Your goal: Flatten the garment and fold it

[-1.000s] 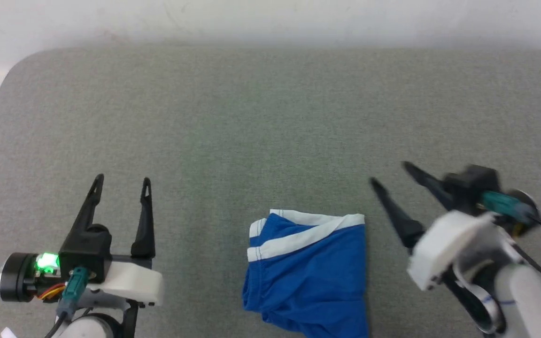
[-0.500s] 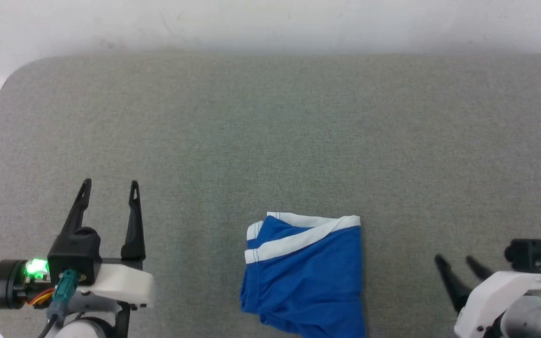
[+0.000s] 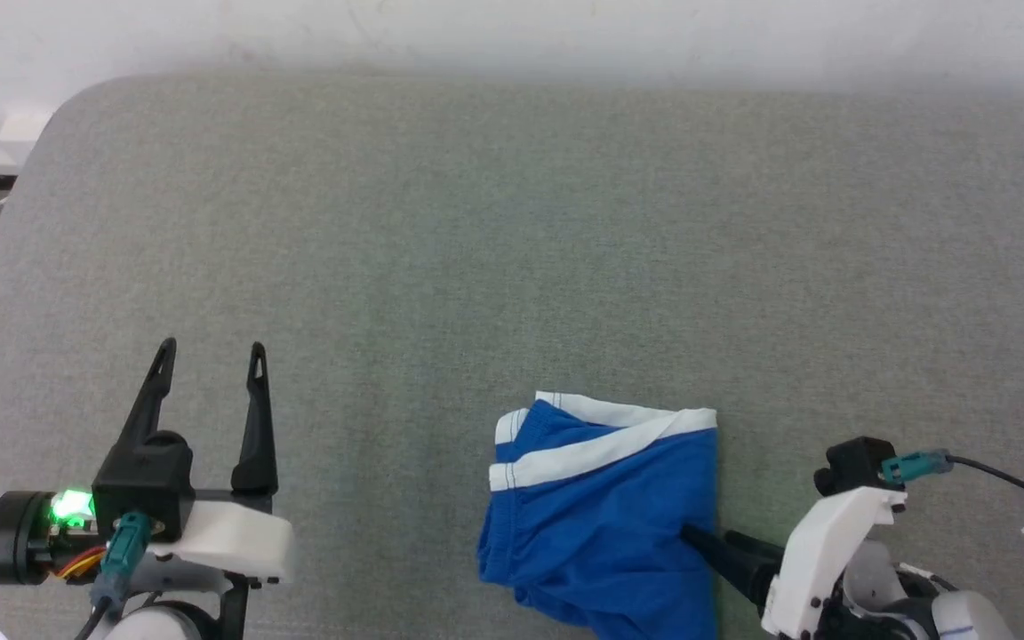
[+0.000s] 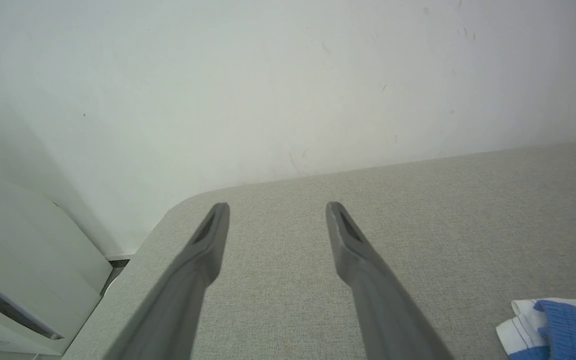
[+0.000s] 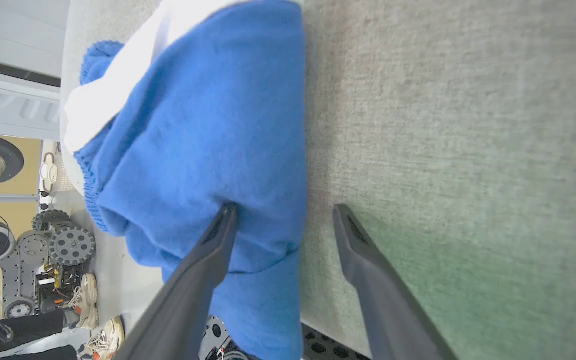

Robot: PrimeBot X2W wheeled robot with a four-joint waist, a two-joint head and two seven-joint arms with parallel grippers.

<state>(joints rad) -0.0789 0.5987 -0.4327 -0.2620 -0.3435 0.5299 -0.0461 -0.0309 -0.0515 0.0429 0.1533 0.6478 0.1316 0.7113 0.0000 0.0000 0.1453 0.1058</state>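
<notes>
Surroundings: a grey fabric-covered table with rounded corners [image 3: 512, 222] stands against a white wall [image 3: 512, 27]. A white cabinet [image 4: 18, 260] is off its far left corner. Beyond the near edge, on the floor, are black toothed wheels [image 5: 65, 242] and a pair of pale shoes [image 5: 90, 295]. Nothing lies between either gripper and the cloth.

Task item: the small royal-blue soft fabric shorts with white band trim [image 3: 601, 516] lie folded at the near edge of the table, right of centre, with the trim on the far side.

The left gripper [image 3: 210, 351] is well apart to the left over bare table, its fingers spread wide and holding nothing.

The right gripper [image 5: 284, 209] is also spread wide and straddles the right edge of the shorts. One fingertip [image 5: 228, 212] presses into the blue fabric; the other is over the table just beside the edge. It grips nothing.
</notes>
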